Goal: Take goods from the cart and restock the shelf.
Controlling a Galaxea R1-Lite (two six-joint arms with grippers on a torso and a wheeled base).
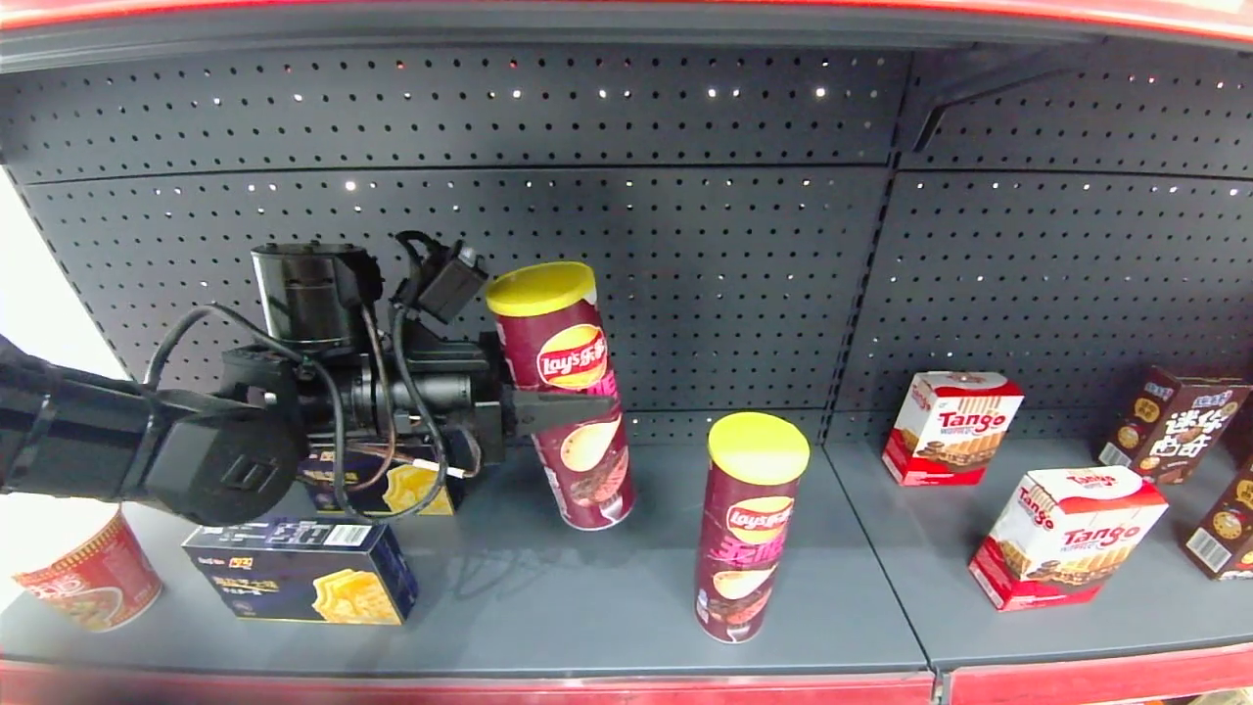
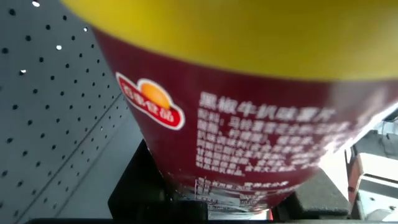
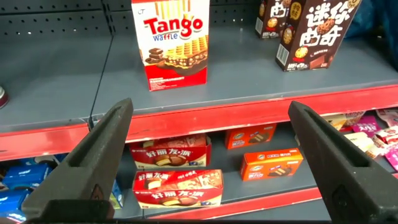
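Our left gripper (image 1: 553, 406) is clamped around the middle of a maroon chip can (image 1: 558, 338) with a yellow lid. It holds the can tilted near the back of the grey shelf (image 1: 548, 597), behind a second can (image 1: 746, 529) that stands upright. Our right gripper (image 3: 210, 107) is spread wide open, facing a wafer box (image 3: 176, 43).

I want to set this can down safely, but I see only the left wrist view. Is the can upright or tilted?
Observer: Tilted. In the head view the held can leans, lid toward the robot's left.
Operator: Anything near it on the shelf?
Observer: A second can stands upright to its right, apart from it.
Operator: And the right gripper?
Observer: Open and empty, facing a waffle box.
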